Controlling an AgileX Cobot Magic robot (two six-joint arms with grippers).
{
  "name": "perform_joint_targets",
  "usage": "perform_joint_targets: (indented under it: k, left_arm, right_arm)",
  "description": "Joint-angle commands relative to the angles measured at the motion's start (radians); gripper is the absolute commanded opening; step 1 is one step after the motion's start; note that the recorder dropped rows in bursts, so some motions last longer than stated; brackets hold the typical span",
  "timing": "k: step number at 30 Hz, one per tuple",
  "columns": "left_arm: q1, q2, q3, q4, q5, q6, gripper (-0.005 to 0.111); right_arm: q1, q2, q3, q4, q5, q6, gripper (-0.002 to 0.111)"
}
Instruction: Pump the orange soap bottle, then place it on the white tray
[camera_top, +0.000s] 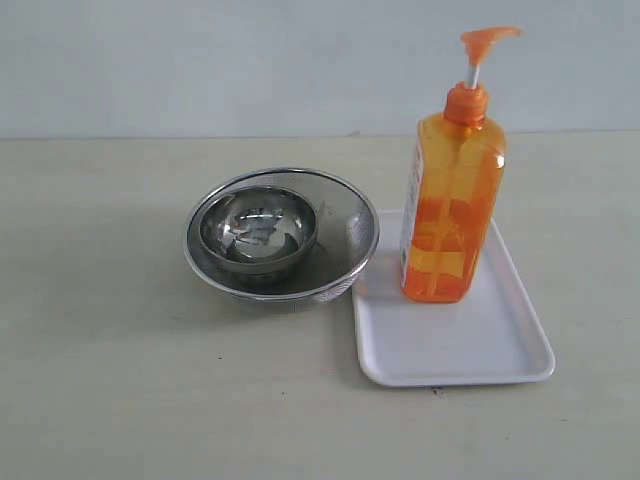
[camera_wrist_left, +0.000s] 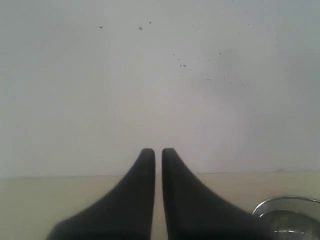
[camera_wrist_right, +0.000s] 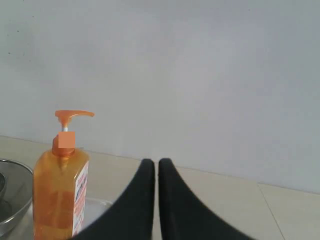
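Tipping is the main risk you face. The tall translucent orange soap bottle (camera_top: 452, 215) stands upright on the back part of the flat glossy white tray (camera_top: 470, 350), which lies at the right of the pale worktop (camera_top: 100, 390). The nested round steel bowls (camera_top: 280, 235) sit just beside the tray's left edge.

Your left hand (camera_wrist_left: 158, 152) and right hand (camera_wrist_right: 156, 162) are both closed tight, fingertips nearly together, and neither has hold of anything. Neither shows in the exterior view, so both are well clear of the bottle.

The orange pump head (camera_top: 488, 38) is up with its white stem (camera_top: 472, 76) showing, and you cannot tell from here whether it has been pressed. If you do press it, an off-centre push on that long head would likely lean the tall, narrow bottle over, and the glossy tray probably gives its base little grip. A toppling bottle could strike the bowls on its left. Coming in with a closed hand also risks nudging rather than gripping.
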Motion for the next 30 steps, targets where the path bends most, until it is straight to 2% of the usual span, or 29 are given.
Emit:
perform_joint_targets:
  k: [1,15,30]
  left_arm:
    - [0.005,-0.046,0.030,-0.011,0.037,0.004,0.005]
    - [0.005,-0.211,0.195,-0.033,0.073,0.004,0.005]
    - [0.005,-0.227,0.327,-0.052,0.052,0.004,0.005]
  right_arm:
    - [0.000,-0.006,0.004,-0.001,-0.003,-0.002,0.000]
    - [0.000,-0.006,0.004,-0.001,-0.003,-0.002,0.000]
    - [0.000,-0.006,0.004,-0.001,-0.003,-0.002,0.000]
